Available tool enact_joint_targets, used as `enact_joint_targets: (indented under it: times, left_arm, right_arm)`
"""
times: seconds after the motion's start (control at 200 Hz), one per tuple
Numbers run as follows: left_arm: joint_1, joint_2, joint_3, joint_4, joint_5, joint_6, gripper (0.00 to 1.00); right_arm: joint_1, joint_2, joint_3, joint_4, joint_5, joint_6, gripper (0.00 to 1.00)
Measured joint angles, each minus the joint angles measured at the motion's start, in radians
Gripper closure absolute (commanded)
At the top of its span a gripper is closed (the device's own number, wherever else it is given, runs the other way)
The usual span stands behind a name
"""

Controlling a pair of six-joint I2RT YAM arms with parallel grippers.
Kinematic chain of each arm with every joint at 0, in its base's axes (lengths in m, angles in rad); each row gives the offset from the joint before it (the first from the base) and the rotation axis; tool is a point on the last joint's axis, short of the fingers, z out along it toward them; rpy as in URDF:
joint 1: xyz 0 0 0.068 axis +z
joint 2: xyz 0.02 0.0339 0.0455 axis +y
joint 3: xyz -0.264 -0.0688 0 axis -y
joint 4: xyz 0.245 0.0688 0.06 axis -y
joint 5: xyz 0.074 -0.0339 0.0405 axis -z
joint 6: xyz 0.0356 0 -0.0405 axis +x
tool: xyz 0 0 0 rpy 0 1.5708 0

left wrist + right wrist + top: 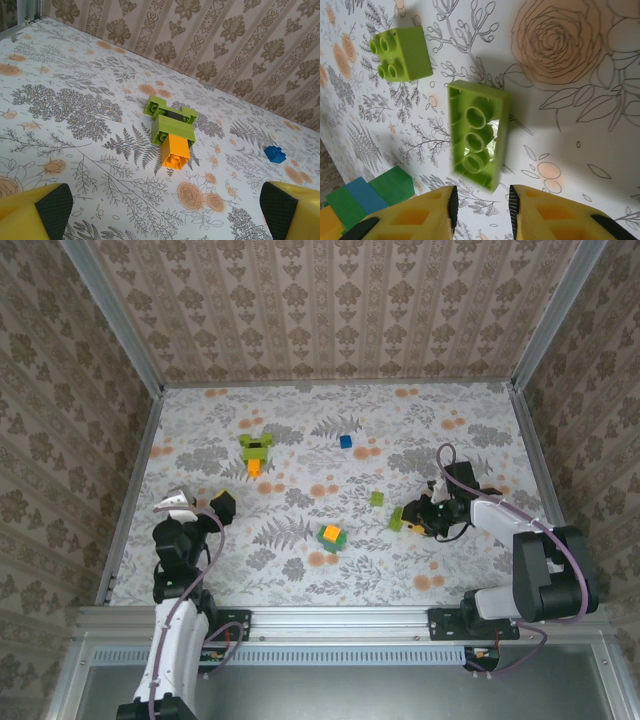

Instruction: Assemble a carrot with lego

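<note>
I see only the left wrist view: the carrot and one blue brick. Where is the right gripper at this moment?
Observer: The right gripper is low over the right side of the table, far from the carrot.
Operator: Is a brick near it?
Observer: Yes, a long lime brick sits right at its fingertips, hollow underside toward the wrist camera.
Operator: Any other loose pieces there?
Observer: A square lime brick lies close by, not touching the long one.
</note>
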Motion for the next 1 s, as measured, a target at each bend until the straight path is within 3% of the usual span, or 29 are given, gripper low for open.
enact_joint_targets:
  times: [0.415, 0.77, 1.0]
  left_arm:
    - [-0.002, 0.000, 0.000, 0.000, 0.000, 0.000, 0.00]
    - [-0.003, 0.000, 0.000, 0.000, 0.000, 0.000, 0.00]
    - [-0.007, 0.000, 0.000, 0.000, -0.001, 0.000, 0.00]
  right_arm:
    - [0.021, -0.125, 0.010, -0.101, 0.167, -0.032, 0.56]
    - [0.160, -0.023, 0.043, -0.069, 0.186, 0.040, 0.59]
    - [0.178, -0.016, 0.097, -0.039, 0.193, 0.067, 0.60]
